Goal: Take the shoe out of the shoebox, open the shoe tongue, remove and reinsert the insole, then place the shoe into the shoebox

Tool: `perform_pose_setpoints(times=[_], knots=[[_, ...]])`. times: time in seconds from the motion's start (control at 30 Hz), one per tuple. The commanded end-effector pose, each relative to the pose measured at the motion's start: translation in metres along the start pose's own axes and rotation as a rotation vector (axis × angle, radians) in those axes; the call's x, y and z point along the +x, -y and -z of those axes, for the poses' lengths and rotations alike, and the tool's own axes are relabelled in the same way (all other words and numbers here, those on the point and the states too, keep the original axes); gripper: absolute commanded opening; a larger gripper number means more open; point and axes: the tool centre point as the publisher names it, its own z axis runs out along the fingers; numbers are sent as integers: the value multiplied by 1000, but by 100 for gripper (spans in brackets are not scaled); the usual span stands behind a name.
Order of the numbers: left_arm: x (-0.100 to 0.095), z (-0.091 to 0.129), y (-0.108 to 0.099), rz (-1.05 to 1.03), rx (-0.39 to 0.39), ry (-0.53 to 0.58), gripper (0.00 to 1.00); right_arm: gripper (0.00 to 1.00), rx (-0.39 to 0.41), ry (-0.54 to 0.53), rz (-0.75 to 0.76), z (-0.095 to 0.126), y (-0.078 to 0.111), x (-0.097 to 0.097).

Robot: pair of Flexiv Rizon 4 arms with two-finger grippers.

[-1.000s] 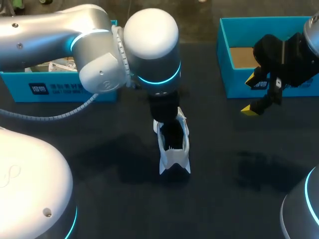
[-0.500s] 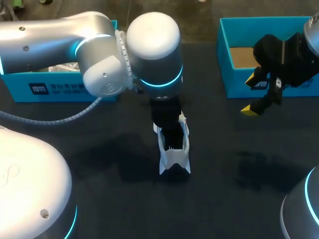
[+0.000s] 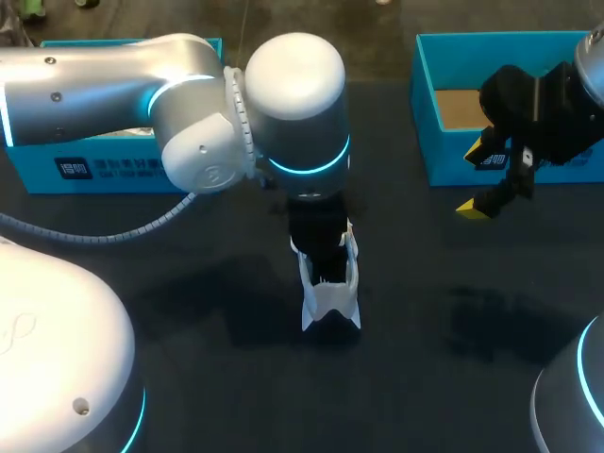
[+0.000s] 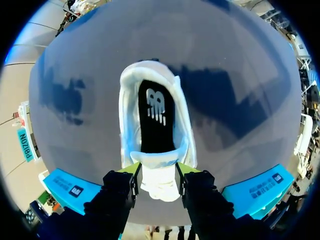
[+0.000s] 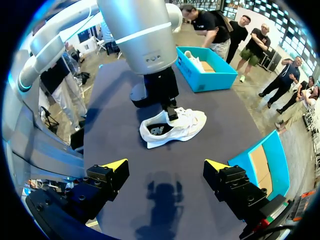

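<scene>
Two arms are over the table [image 3: 208, 396], and only the left one is on the job. My left arm [image 3: 189, 123] comes in from the side, bends at the elbow over the middle and points its wrist straight down. The left gripper [image 4: 157, 170] is closed on the tongue [image 4: 159, 181], with one yellow tip against each side of it. The shoe [image 3: 330, 300] stands upright on its sole near the middle of the table. Its black insole [image 4: 155, 117] lies flat inside, showing ahead of the fingers.

My right arm enters from the far right. The right gripper [image 5: 165, 167] hangs above the table with its fingers spread wide and nothing between them. It sits just in front of the near wall of the right box [image 3: 425, 94], well apart from the shoe.

The left box [image 3: 104, 170] stands along the far edge, partly under the left arm. Bare dark table lies on all sides of the shoe, widest toward the near edge and between the shoe and the right gripper.
</scene>
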Motion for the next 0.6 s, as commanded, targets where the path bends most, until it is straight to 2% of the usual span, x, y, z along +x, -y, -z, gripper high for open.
perform_pose_setpoints(times=[0.03,0.13,0.27,0.6], knots=[[2,9,-7,8,-16,4,43,100,4,-2,-1,-2,-2,-2],[2,9,-15,18,-31,-1,44,100,4,-2,-1,-2,-2,-2],[5,-1,-22,44,-28,-6,42,100,4,-2,-1,-2,-2,-2],[0,-16,2,17,21,-29,41,100,4,-2,-1,-2,-2,-2]])
